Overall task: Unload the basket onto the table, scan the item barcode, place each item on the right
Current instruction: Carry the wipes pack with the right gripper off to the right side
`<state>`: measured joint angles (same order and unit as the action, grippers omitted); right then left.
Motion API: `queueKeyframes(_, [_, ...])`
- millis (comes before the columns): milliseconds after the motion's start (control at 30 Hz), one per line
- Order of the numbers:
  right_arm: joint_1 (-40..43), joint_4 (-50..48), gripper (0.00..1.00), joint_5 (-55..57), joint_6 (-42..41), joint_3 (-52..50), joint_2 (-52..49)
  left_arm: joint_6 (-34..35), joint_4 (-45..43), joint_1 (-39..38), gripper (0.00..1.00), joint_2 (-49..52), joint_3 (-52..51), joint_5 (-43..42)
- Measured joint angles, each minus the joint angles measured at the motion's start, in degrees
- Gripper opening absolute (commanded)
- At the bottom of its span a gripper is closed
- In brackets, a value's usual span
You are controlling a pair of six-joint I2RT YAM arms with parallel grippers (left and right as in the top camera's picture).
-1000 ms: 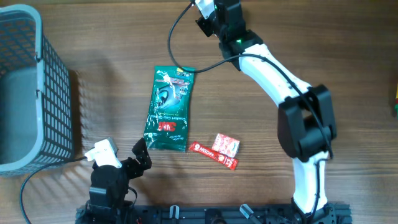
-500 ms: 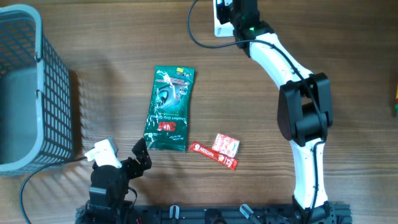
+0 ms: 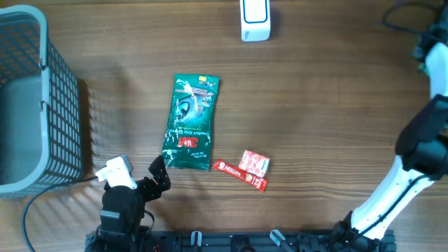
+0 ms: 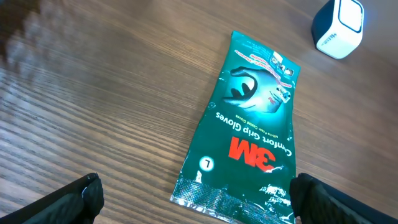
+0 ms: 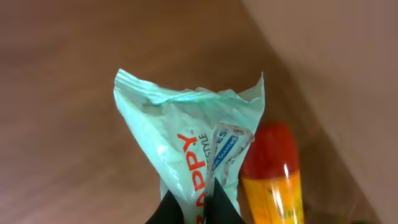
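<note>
Right gripper [image 5: 194, 214]: jaws together, clamped on the lower part of a mint-green pouch [image 5: 186, 134] with red lettering ending "APPY". The pouch's crimped top edge points to 12 o'clock in the wrist view. An orange bottle [image 5: 273, 186] with a red cap sits just beside it at 4 o'clock; contact unclear.

Overhead: right arm [image 3: 423, 136] lies along the 3 o'clock edge of the table [image 3: 336, 84] and its claw cannot be made out there.

Barcode scanner [image 3: 254, 17] — white and blue, at 12 o'clock on the table, well apart from the right arm.

Left gripper [image 3: 159, 176]: jaws spread wide, nothing between them, at 7 o'clock. Just past its tips lies a green 3M glove pack [image 3: 190, 122], flat, near centre.

At 5 o'clock of that pack are a red sachet [image 3: 240, 175] and a red-and-white packet [image 3: 255, 163], touching.

Wire basket [image 3: 59, 91] at 9 o'clock.
</note>
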<state>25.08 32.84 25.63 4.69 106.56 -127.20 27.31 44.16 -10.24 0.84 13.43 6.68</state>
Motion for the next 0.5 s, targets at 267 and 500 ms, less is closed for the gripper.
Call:
queueKeyframes(267, [1.99, 2.38, 1.0, -12.7, -9.33, -0.48, 1.44, 0.0, -0.02, 0.0, 1.0, 0.0, 0.0, 0.0])
queueKeyframes(500, [-7.34, 14.86, 1.0, -28.28, -24.2, -0.46, 30.23, 0.0, 0.0, 0.0, 1.0, 0.0, 0.0, 0.0])
